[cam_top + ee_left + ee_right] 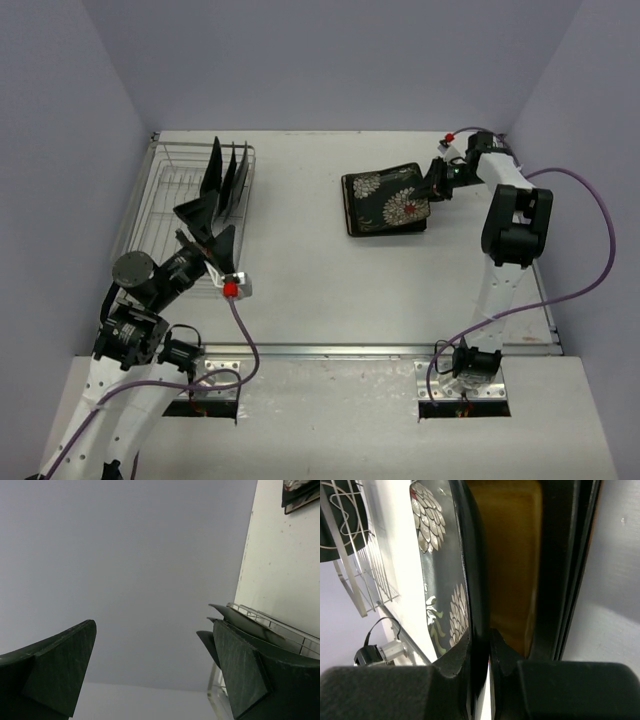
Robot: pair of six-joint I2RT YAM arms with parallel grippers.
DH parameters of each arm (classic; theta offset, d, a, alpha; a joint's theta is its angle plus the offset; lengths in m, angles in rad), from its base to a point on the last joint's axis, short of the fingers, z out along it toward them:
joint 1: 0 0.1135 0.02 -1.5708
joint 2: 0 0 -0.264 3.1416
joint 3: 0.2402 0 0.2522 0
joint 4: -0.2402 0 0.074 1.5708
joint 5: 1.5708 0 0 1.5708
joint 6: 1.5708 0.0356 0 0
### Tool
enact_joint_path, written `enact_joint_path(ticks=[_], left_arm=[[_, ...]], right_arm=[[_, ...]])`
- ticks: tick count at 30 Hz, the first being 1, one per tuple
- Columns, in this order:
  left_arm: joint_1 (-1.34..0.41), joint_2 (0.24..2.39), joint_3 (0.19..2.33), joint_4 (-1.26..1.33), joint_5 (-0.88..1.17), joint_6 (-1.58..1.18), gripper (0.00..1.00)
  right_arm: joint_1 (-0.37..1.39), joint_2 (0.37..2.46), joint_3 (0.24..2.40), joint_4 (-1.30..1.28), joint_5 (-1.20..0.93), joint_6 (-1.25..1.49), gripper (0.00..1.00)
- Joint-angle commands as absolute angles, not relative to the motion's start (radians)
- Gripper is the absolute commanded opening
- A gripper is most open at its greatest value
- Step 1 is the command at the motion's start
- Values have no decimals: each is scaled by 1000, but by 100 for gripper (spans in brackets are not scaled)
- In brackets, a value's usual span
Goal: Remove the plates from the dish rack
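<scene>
Silver wire dish rack [160, 200] of thin parallel bars sits at the white counter's [310, 270] far left, with dark glossy plates [228, 178] upright inside. Matte black left fingers [57, 670] spread wide beside them. Right fingers [395, 692] clamp the rim of a black square floral plate [385, 200] tilted up right of centre.
</scene>
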State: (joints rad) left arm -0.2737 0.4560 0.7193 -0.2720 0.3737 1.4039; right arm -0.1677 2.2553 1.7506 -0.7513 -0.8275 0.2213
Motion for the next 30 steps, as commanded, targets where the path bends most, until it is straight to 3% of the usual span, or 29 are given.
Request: enact_joint_path(ticks=[1,2,7,10,13,22,30], left_arm=[[-277,495,802,-298,244,1185,100],[-276,494,804,-304,242,1171,100],[-278,512,819,-304,180,1090,100],[-278,591,903,-308,74,935,100],[-278,680,1014,-351,7,770,100],[-276,946,1306,-561,-170,358,100],[-264,1083,1466,-688,-231,209,100]], right_arm=[[-170,2254,1859,-718,-1000,257,0],[-170,2264,1867,-719,-999,256,0],[-170,2295,1909,-772,-936,218,23],[-170,2293,1939,-827,-840,174,59],[-168,2273,1943,-840,-746,142,78],[-101,2162,1872,-816,-410,105,88],[-12,2146,1829,-825,-329,94,89]])
